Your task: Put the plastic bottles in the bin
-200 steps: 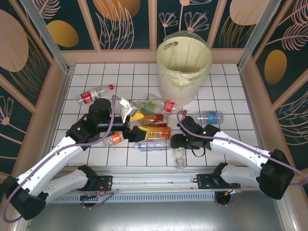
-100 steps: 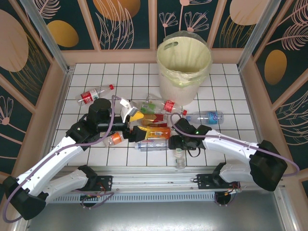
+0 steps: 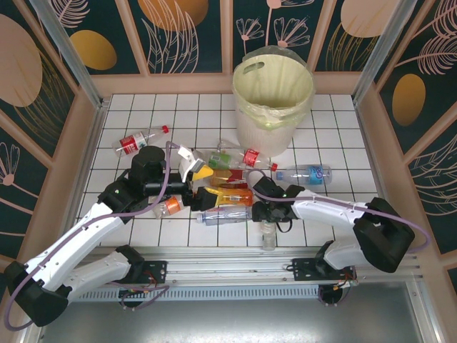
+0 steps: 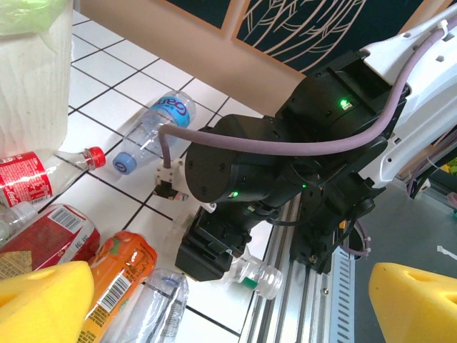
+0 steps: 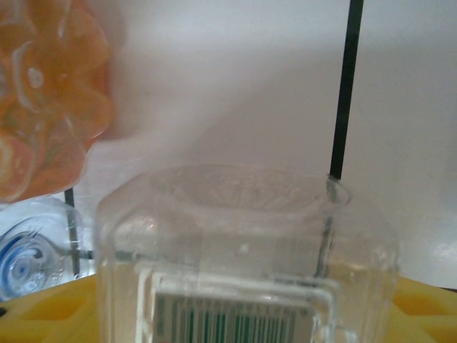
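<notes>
Several plastic bottles lie in a heap mid-table: an orange bottle (image 3: 230, 196), a crushed clear bottle (image 3: 220, 214), a red-capped bottle (image 3: 250, 157). Further out lie a red-labelled bottle (image 3: 136, 141) and a blue-labelled bottle (image 3: 307, 173) (image 4: 153, 128). The white bin (image 3: 273, 100) with its pale bag stands behind them. My right gripper (image 3: 265, 214) is down over a clear bottle (image 3: 268, 234) (image 5: 243, 243) at the near edge, with yellow pads (image 5: 43, 314) against both its sides. The bottle's neck (image 4: 260, 275) pokes out from under the gripper. My left gripper (image 3: 196, 184) (image 4: 228, 307) hangs open over the heap.
A metal rail (image 3: 228, 257) runs along the near edge just beside the clear bottle. Wooden walls (image 3: 68, 179) fence the tiled table on three sides. An orange-capped bottle (image 3: 170, 207) lies beside the left gripper. Bare tiles lie at the far left and far right.
My right arm has come down, and its jaws have narrowed round the clear bottle. The bottle lies where it lay. The left arm has not moved.
</notes>
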Tool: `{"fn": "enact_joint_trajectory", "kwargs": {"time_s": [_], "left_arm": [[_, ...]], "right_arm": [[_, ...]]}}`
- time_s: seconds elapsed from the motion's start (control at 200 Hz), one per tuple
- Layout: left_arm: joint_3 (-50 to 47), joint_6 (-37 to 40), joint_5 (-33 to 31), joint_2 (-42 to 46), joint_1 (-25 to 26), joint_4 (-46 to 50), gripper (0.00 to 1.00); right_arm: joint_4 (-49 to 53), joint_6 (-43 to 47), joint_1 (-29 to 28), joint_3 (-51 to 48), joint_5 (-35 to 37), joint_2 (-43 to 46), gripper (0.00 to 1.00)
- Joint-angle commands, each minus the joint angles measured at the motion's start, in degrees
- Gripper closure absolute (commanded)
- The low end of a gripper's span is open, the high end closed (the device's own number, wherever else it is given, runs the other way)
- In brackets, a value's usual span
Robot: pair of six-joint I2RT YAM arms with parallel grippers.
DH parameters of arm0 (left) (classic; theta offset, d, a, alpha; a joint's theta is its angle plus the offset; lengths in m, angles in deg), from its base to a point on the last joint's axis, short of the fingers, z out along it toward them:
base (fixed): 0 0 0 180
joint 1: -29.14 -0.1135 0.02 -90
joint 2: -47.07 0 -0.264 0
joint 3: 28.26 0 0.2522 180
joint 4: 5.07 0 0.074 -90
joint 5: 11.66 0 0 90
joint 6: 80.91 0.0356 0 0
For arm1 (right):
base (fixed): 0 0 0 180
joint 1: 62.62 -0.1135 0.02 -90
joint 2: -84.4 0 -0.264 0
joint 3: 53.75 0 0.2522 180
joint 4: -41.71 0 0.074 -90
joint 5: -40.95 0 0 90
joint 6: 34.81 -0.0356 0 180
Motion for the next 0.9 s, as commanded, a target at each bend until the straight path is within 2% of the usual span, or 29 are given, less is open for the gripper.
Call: {"fn": "enact_joint_trajectory", "kwargs": {"time_s": [0.0, 0.185, 0.345, 0.43, 0.691, 0.821, 0.896], "left_arm": [[-0.6, -0.6, 0.1, -0.4, 0.2, -2.3, 0.01], [-0.6, -1.0, 0.5, -1.0, 0.2, -3.1, 0.01], [-0.5, -1.9, 0.5, -1.2, 0.2, -6.0, 0.02], [0.0, -2.0, -2.0, -1.3, 0.2, -7.3, 0.01], [1.7, -5.6, -5.7, -1.9, 0.2, -16.2, 0.01], [2.3, -7.4, -7.1, -2.4, 0.2, -21.0, 0.02], [4.2, -6.5, -6.5, -4.2, 0.2, -20.3, 0.01]], "right_arm": [[-0.5, 1.0, -0.3, -0.5, 1.7, 0.1, 0.34], [1.6, 1.7, -0.2, 0.3, 4.7, 3.4, 0.38], [2.5, 4.1, -0.1, 1.7, 6.2, 10.8, 0.39], [3.0, 5.9, -0.2, 3.9, 6.7, 14.9, 0.39], [3.8, 13.4, -0.1, 15.2, 9.3, 21.5, 0.44], [2.5, 18.5, 0.0, 22.6, 10.0, 21.1, 0.43], [1.9, 21.5, 0.2, 26.7, 10.9, 20.0, 0.43]]}}
